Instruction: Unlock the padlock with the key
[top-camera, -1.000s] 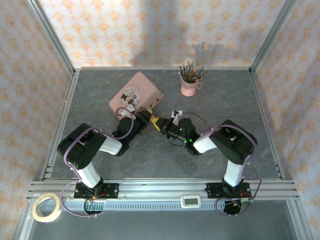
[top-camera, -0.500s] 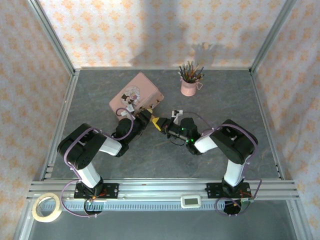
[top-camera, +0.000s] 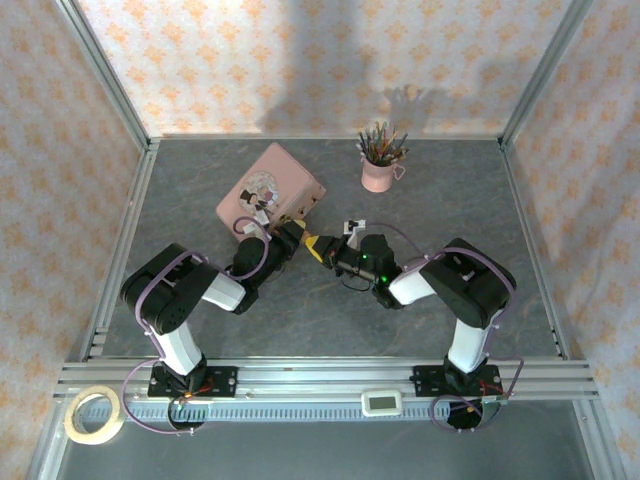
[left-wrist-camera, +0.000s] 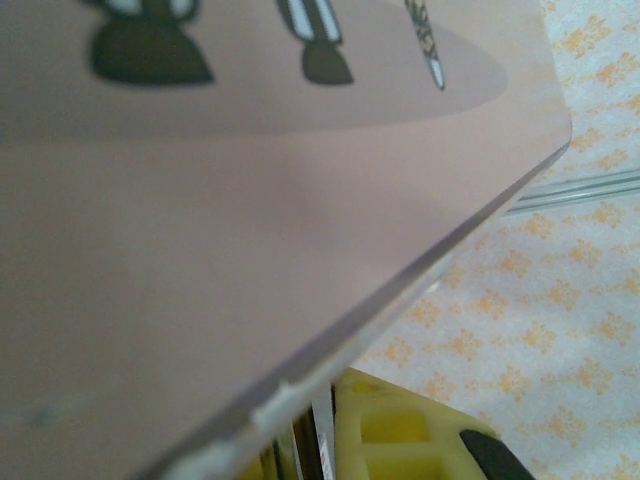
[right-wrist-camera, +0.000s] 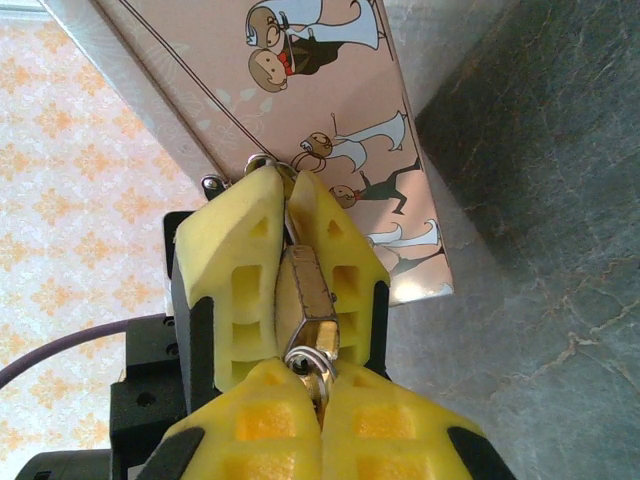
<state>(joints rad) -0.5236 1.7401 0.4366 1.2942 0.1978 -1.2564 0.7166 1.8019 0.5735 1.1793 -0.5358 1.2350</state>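
Clamping the padlock (right-wrist-camera: 305, 295) in the left gripper (right-wrist-camera: 290, 230), just beside the pink tin (right-wrist-camera: 330, 120); pinching the key (right-wrist-camera: 316, 368) in the right gripper (right-wrist-camera: 320, 388), touching the padlock's end.

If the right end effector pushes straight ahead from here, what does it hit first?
The padlock, right at its fingertips: the right end effector is pinching the key at the lock's near end. The left end effector clamps the padlock's sides; the pink tin lies behind.

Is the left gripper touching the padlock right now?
Touching. Right wrist view: yellow fingers of the left gripper press both sides of the padlock.
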